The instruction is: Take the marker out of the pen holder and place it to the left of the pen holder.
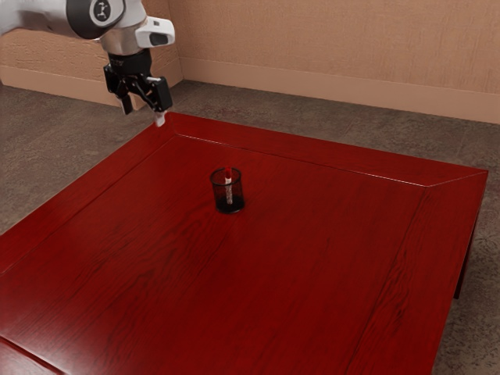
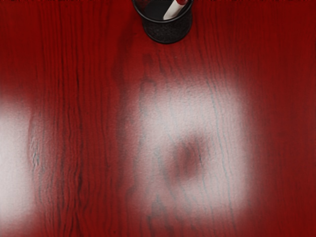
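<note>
On the red table, the black pen holder encloses the marker with its wall, and toward half past ten from it, in the exterior view, the gripper hangs higher, its fingers wide apart.

Wrist view: cropped pen holder, marker

High, oblique exterior view; closer, downward wrist view; table, pen holder in both
</note>
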